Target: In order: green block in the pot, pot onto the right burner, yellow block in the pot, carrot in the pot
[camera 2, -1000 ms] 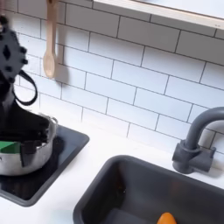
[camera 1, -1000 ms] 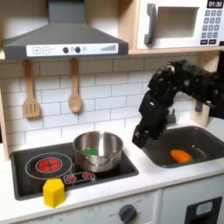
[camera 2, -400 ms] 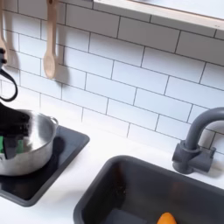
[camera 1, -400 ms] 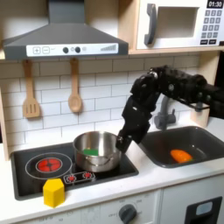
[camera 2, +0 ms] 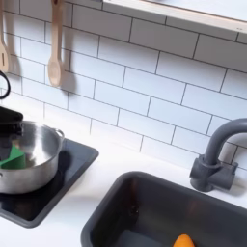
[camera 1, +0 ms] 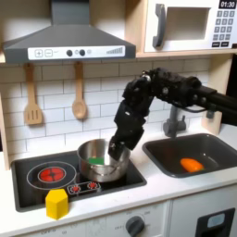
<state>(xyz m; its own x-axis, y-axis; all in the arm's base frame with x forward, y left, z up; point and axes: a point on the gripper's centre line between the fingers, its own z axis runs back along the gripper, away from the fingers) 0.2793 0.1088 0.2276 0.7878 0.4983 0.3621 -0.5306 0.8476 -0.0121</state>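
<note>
Gripper: the gripper (camera 1: 116, 151) is seen in the first exterior view at the end of the black arm (camera 1: 167, 91), lowered over the far right part of the pot's rim, as the first exterior view shows it. Whether the fingers are spread or closed cannot be told; they are dark and blurred against the pot wall.
Pot: the pot (camera 1: 103, 159) is seen on the black stovetop (camera 1: 37, 181), directly below and to the first exterior view's left of the fingers. In the second exterior view the pot (camera 2: 31, 154) is shown at the left edge, on the stovetop's corner.
Green block: the green block (camera 1: 95, 161) is seen inside the pot, just left of the fingers in the first exterior view. In the second exterior view a green shape (camera 2: 13, 157) is seen within the pot's wall.
Yellow block: the yellow block (camera 1: 57, 203) is placed on the white counter's front edge, well apart from the fingers, below and to the first exterior view's left of them.
Carrot: the carrot (camera 1: 191, 165) is lying in the sink (camera 1: 213, 144), well to the first exterior view's right of the fingers. In the second exterior view only its orange tip (camera 2: 182, 240) is seen at the bottom edge, inside the basin (camera 2: 125, 207).
Faucet: a dark curved faucet (camera 2: 216, 154) is mounted behind the sink.
Burner: a red burner ring (camera 1: 51, 173) is seen left of the pot in the first exterior view.
Wall: two wooden utensils (camera 1: 79, 91) are hung on the white tiles.
</note>
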